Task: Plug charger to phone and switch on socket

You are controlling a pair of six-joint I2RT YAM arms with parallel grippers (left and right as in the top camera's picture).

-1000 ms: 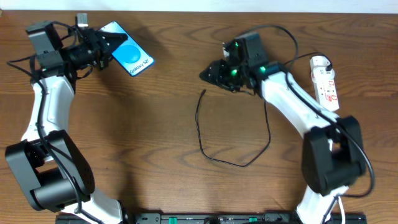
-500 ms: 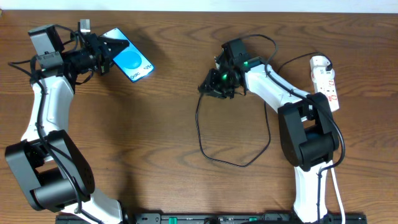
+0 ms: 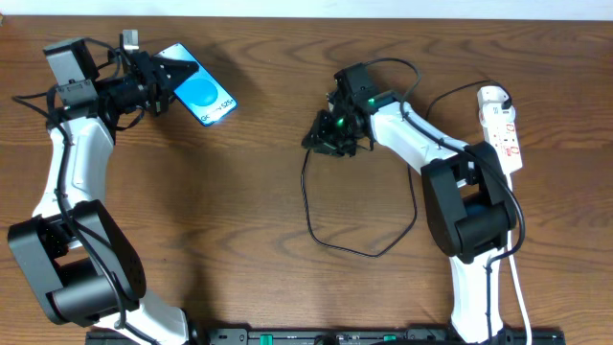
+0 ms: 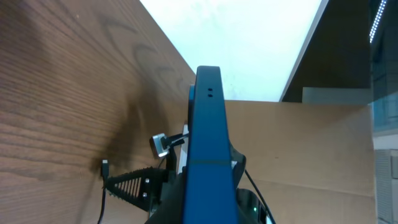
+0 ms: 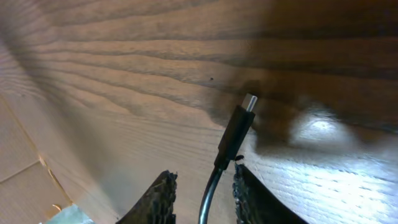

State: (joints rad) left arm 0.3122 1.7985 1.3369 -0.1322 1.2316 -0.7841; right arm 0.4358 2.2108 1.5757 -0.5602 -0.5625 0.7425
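Here, charger [image 5: 235, 134] between parted right pincer [image 5: 203, 179] fingers [image 5: 160, 193], left pincer [image 3: 177, 75] gripping phone [image 3: 203, 96]

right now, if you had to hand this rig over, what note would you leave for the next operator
Left gripper: shut on the slim black-edged smartphone with a bright blue screen, at the far left.
Right gripper: open, fingers either side of the thin black charger cable just behind its plug tip, not yet closed.
Narrow white power strip: on the wooden table at the right, untouched; switch state unreadable.
Done: phone in hand. Left: grasp the tip, plug it into the phone, switch the socket on.
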